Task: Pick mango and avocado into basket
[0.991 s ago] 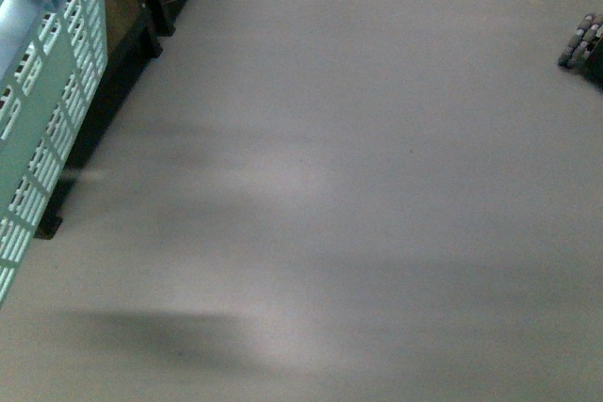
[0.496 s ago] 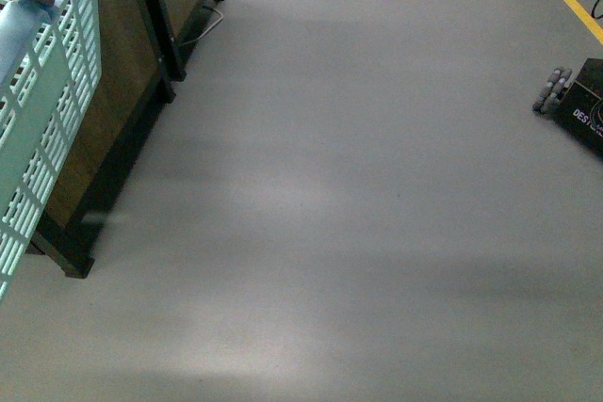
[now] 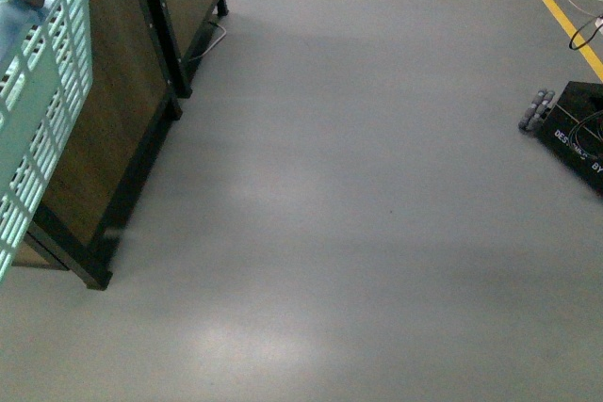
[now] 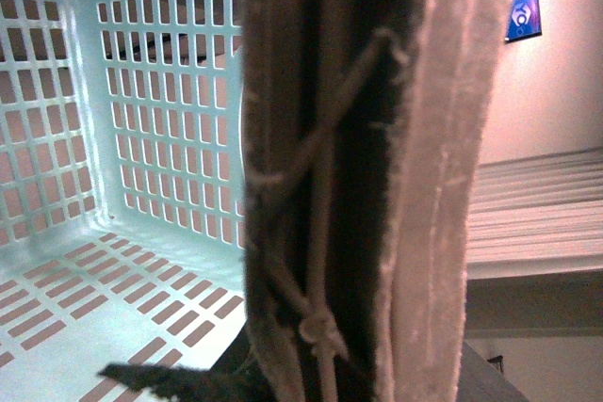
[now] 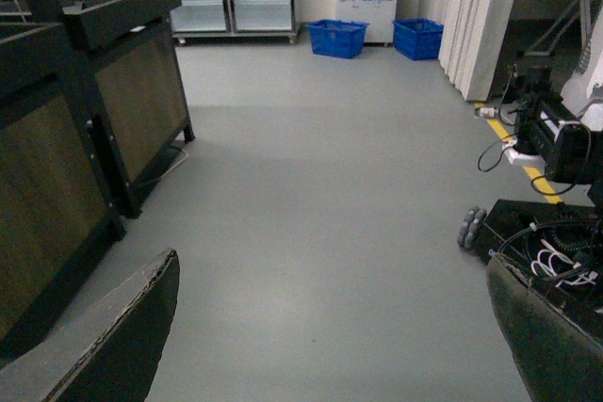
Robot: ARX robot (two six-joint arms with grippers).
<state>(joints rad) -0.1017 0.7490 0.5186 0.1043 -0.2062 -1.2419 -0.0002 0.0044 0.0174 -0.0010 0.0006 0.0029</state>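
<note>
The light teal basket [image 3: 38, 110] hangs at the far left of the front view, only its slotted side showing. In the left wrist view I see its slotted walls and floor [image 4: 141, 138]; the part in view holds no fruit. My left gripper [image 4: 320, 364] is shut on the basket's brown-grey handle [image 4: 443, 167], which is tied with knotted cord. My right gripper [image 5: 339, 336] is open and empty above the grey floor, its two fingers [image 5: 104, 345] wide apart. The mango and the avocado are out of view.
Dark wooden display stands with black frames [image 3: 122, 129] stand on the left, right behind the basket; they also show in the right wrist view [image 5: 85, 110]. A black wheeled base with cables [image 3: 575, 129] sits at the right. Blue crates [image 5: 339, 37] and fridges stand far back.
The front view has shifted: the wooden stands now show more fully, the black wheeled base sits lower and nearer, and the basket has slid further toward the left edge.
</note>
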